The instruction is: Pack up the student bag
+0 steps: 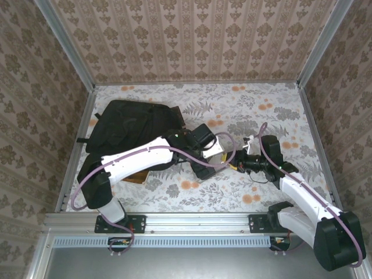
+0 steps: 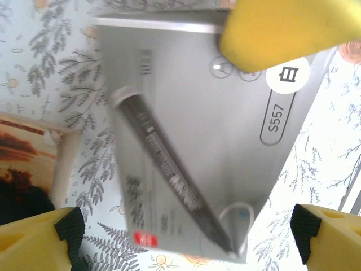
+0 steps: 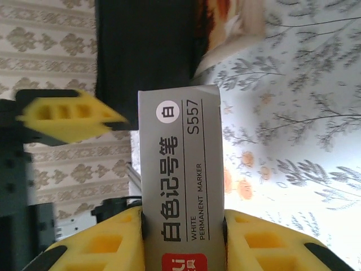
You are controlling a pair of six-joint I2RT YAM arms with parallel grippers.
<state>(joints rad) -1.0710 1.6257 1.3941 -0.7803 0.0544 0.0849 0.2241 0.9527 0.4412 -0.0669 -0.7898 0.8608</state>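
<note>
So the student bag [image 1: 131,125] is slumped in the upper left of the overhead view, flat on the table [image 1: 279,116], with what looks like a book [image 2: 22,147] at its edge. It's right beside the action mid-frame. Moving right, the left gripper [image 2: 189,231] has its fingers spread wide either side of the grey marker box [image 3: 180,169] without touching it, while the right gripper [image 3: 183,226] pinches one end of the box between its yellow pads. Looks like a hand-over to me, probably so the right arm gets a firmer hold before carrying it to the bag.
</note>
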